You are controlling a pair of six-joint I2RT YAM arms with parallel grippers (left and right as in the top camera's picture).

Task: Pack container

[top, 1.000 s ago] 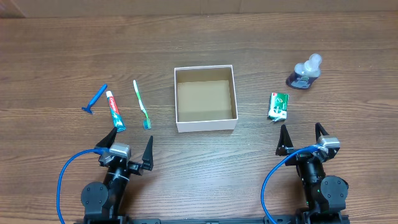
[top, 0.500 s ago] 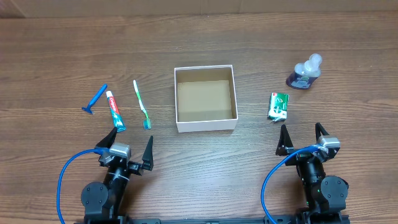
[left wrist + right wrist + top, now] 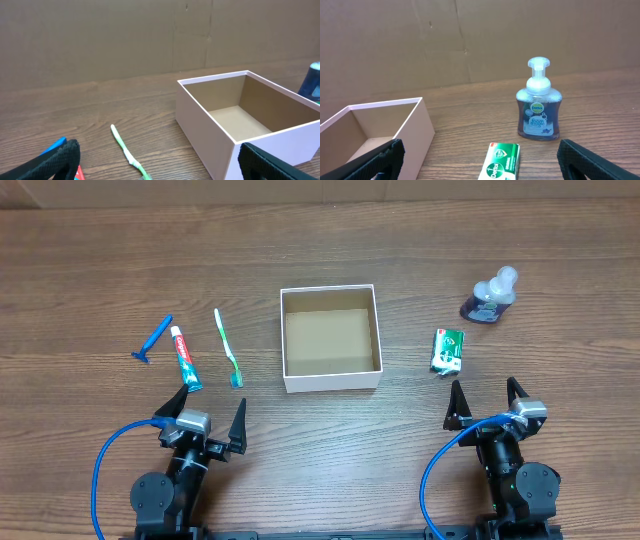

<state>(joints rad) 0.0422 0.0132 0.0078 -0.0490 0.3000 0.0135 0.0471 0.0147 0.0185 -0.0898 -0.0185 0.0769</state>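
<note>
We log wood table (image 3: 100,260) | box (image 3: 330,381) at its middle, open top, brown inside | left gripper (image 3: 208,416) near left, jaws apart | right gripper (image 3: 484,395) near right, jaws apart | bottle (image 3: 490,298) far right of box | toothbrush (image 3: 229,348) left of box | toothpaste (image 3: 184,358) beside it, further left | soap (image 3: 448,350) right of box | razor (image 3: 153,340) leftmost

A wooden table (image 3: 320,450) fills the overhead view, dark brown, its grain running from left to right. Along the table's far edge stands a plain brown cardboard wall (image 3: 100,40), upright, meeting the tabletop in a straight line. A vertical seam (image 3: 174,45) runs down the wall toward the table. Light on the table is soft and even.
</note>
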